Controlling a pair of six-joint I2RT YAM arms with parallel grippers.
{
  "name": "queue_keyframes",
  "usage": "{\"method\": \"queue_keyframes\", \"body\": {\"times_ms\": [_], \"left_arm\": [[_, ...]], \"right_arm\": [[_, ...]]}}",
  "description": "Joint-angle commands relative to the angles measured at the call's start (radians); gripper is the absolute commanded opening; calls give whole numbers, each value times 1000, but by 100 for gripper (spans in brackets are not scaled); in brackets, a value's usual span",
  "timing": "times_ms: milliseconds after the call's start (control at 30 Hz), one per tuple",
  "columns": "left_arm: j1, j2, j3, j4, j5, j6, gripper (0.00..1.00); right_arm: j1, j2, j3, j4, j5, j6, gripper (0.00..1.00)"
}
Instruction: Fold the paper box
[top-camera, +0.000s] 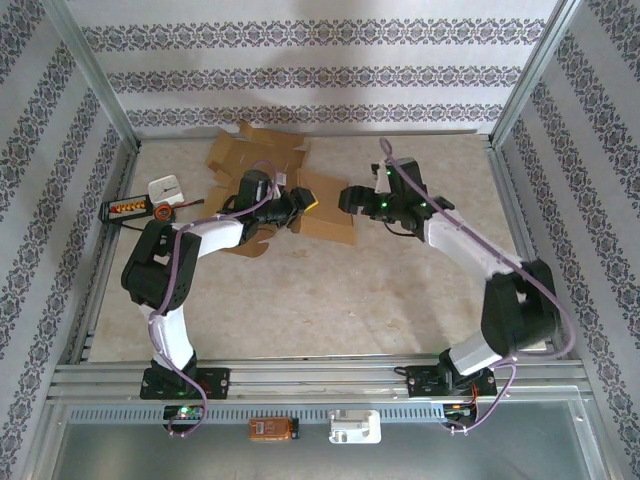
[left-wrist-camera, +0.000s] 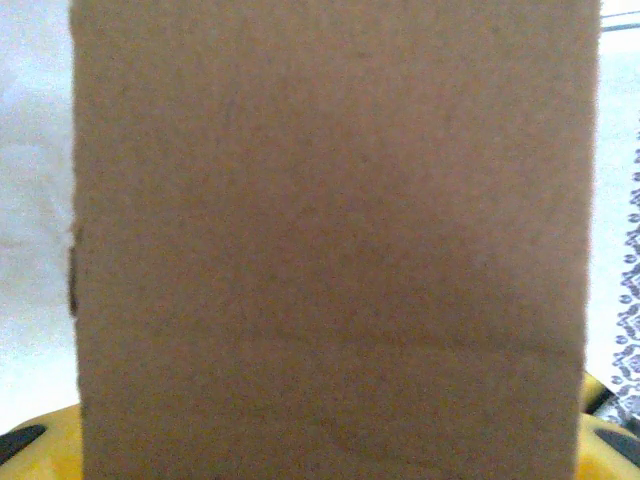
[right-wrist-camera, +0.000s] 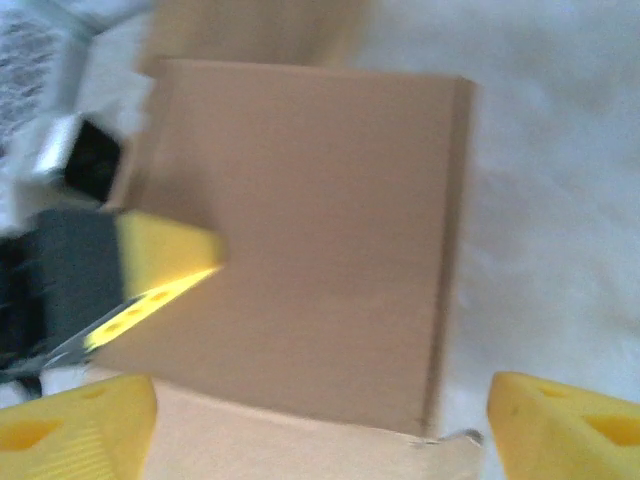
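Robotics lab test cell, not a lived-in room. Aluminium frame posts (top-camera: 95, 75) box in a beige tabletop (top-camera: 330, 290). Printed patterned panels (top-camera: 300, 80) stand in as walls on three sides. Left arm (top-camera: 170, 290) and right arm (top-camera: 480, 255) are bolted to a metal rail (top-camera: 320, 375) at the near edge, with purple cabling (top-camera: 556, 300) running loose along them. A slotted cable duct (top-camera: 110, 412) sits just below the rail.

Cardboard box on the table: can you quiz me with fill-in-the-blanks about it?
The right gripper facing the cardboard box has its jaws ____. Its fingers are coloured ____. Flattened cardboard lies ____ the box. Missing: open; yellow; left of.
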Motion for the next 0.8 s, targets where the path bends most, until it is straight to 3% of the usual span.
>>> {"method": "queue_keyframes", "body": {"times_ms": [0, 100, 167, 267, 467, 767], "left_arm": [[33, -69, -5, -59, -29, -40, 49], [51, -87, 4, -99, -22, -80, 46], [59, -95, 3, -96, -12, -109, 45], [63, -102, 2, -83, -3, -133, 43], [66, -113, -7, -82, -3, -142, 42], [68, -133, -24, -75, 2, -152, 42]], "right_arm": [[152, -84, -72, 154, 209, -330, 98], [276, -108, -139, 279, 255, -622, 98], [363, -85, -183, 370, 360, -875, 98], [417, 7, -188, 466, 502, -1123, 98], [377, 218, -150, 710, 639, -1384, 98], [309, 353, -114, 896, 649, -1505, 93]]}}
